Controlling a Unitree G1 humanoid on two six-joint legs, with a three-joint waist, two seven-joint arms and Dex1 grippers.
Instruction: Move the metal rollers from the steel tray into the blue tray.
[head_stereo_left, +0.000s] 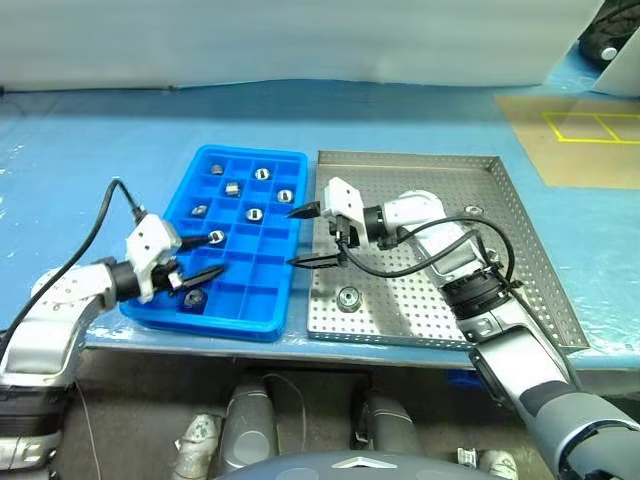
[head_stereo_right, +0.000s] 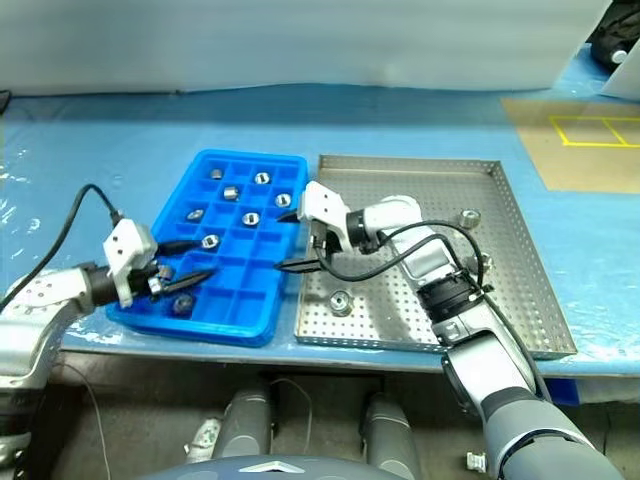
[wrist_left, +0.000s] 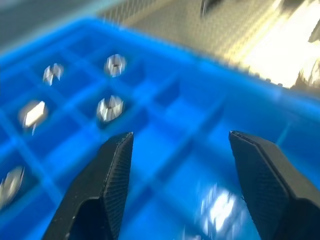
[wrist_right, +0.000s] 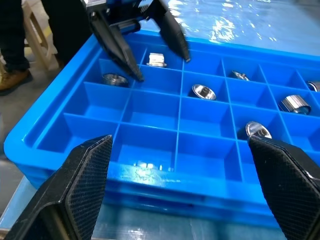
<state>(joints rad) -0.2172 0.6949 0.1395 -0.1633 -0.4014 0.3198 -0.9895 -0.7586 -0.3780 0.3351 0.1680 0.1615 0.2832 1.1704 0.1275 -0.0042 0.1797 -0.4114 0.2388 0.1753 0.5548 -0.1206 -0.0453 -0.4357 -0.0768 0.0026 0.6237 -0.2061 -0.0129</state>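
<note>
The blue tray (head_stereo_left: 262, 296) lies left of the steel tray (head_stereo_left: 520, 215), side by side. Several metal rollers (head_stereo_left: 253, 214) sit one to a compartment in the blue tray, one of them (head_stereo_left: 195, 297) in the nearest row, second from the left. On the steel tray's perforated floor lie three rollers, one near the front left (head_stereo_left: 349, 298) and two toward the right (head_stereo_left: 473, 210). My left gripper (head_stereo_left: 218, 253) hovers open over the blue tray's near-left compartments with nothing between its fingers (wrist_left: 117, 165). My right gripper (head_stereo_left: 291, 238) is open and empty above the blue tray's right rim, pointing left.
Both trays rest on a table under blue film, close to its front edge (head_stereo_left: 300, 345). A brown board with yellow lines (head_stereo_left: 580, 140) lies at the back right. A person's legs and shoe (wrist_right: 10, 75) stand beyond the table on its left side.
</note>
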